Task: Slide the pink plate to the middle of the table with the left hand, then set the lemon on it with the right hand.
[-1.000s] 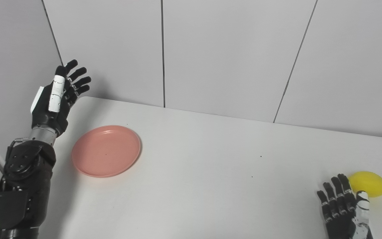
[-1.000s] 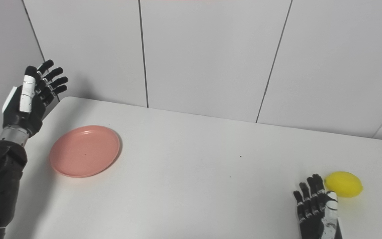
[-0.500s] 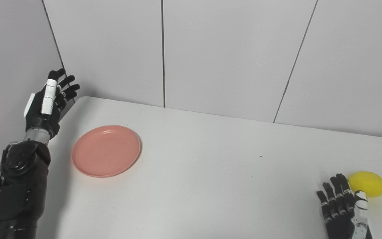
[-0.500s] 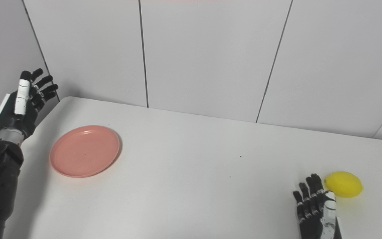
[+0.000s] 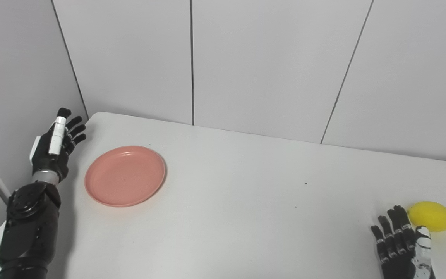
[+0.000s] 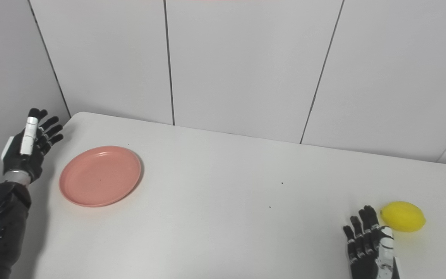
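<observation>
- Black robotic right hand (image 5: pixel 403 248) sits at the near right edge of the white matte table (image 6: pixel 223 217); arm enters from the bottom edge, wrist cut off by the frame.
- Right hand: palm down low over the table, fingers (image 6: pixel 356 236) pointing away from the robot, straight and a little spread, holding nothing. White-patched thumb on its right side, toward the fruit.
- Yellow oval lemon (image 6: pixel 402 221) lies on the table just beside the right fingertips, up and to their right. Right eye view shows a thin gap; left eye view has the thumb tip overlapping the lemon's lower edge, so contact cannot be told.
- Left arm (image 5: pixel 29 228), black and jointed, comes up along the near left table edge.
- Black robotic left hand (image 5: pixel 54 149) is raised at the left table edge, thumb side with its white strip facing the camera, fingers pointing up and away. Fingers fanned apart, empty.
- Round pink plastic plate (image 5: pixel 125 175) lies flat on the left part of the table, well left of centre, near the left hand but apart from it.
- Grey panelled wall (image 6: pixel 238 66) stands behind the far table edge.
- Right eye view shows the table's far right rounded corner; left eye view cuts it off.
</observation>
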Robot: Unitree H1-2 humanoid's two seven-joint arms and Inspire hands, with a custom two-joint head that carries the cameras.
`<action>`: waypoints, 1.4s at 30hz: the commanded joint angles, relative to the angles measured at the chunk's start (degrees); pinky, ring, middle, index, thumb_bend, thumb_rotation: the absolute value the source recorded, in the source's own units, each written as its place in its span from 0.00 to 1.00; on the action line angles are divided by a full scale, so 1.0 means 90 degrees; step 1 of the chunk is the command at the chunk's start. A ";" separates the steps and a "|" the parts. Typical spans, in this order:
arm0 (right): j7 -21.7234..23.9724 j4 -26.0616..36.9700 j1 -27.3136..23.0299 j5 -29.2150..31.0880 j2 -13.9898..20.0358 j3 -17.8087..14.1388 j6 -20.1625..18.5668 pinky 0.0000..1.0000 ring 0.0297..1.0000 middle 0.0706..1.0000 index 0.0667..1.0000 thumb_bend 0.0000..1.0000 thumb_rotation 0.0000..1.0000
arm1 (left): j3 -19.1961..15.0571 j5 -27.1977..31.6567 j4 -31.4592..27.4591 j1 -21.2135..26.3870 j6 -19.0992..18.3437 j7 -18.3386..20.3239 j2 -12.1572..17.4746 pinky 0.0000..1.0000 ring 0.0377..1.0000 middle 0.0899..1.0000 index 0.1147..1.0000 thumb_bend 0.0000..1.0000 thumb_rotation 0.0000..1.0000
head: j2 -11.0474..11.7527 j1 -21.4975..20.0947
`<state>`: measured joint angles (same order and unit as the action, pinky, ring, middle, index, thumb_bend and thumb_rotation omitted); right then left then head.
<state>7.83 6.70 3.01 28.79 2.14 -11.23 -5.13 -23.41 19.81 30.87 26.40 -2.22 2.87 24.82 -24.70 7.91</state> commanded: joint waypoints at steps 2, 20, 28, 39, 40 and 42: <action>-0.0169 -0.0082 0.0158 0.0007 -0.0051 0.0029 -0.0371 1.00 1.00 0.99 0.95 0.57 0.88 | -0.0031 0.0094 0.0264 0.0338 0.0531 0.0235 0.0131 0.82 0.83 0.82 0.84 1.00 0.75 | -0.0015 -0.0004; -0.0261 -0.0042 0.0143 -0.0056 -0.0093 0.0128 -0.0354 1.00 1.00 0.98 0.94 0.59 0.87 | 0.0138 0.0256 0.0177 -0.0046 0.0576 0.0652 -0.0269 0.87 0.86 0.87 0.91 0.94 0.81 | -0.0070 -0.0076; -0.0302 -0.0029 0.0127 -0.0038 -0.0095 0.0174 -0.0365 1.00 1.00 0.98 0.94 0.60 0.85 | 0.0225 0.0370 -0.0510 -0.0400 0.0243 0.0753 -0.0399 0.85 0.84 0.87 0.90 0.90 0.83 | -0.0097 -0.0137; -0.0383 0.0023 0.0145 -0.0163 -0.0088 0.0226 -0.0385 1.00 1.00 0.97 0.93 0.62 0.85 | 0.0287 0.0503 -0.1434 -0.0728 -0.0425 0.0634 -0.0660 0.84 0.84 0.86 0.91 0.90 0.80 | -0.0173 -0.0197; -0.0392 0.0010 0.0139 -0.0169 -0.0089 0.0224 -0.0384 1.00 0.99 0.97 0.93 0.62 0.85 | 0.0300 0.0495 -0.1515 -0.0747 -0.0489 0.0599 -0.0714 0.84 0.84 0.86 0.91 0.90 0.80 | -0.0179 -0.0208; -0.0396 0.0003 0.0133 -0.0168 -0.0098 0.0220 -0.0385 1.00 0.99 0.96 0.93 0.62 0.84 | 0.0327 0.0464 -0.1660 -0.0775 -0.0608 0.0529 -0.0808 0.85 0.84 0.85 0.90 0.91 0.79 | -0.0186 -0.0222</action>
<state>5.48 7.72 3.11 27.47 1.67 -9.57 -5.16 -20.65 23.47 18.12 18.61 -6.71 8.16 17.46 -26.28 5.98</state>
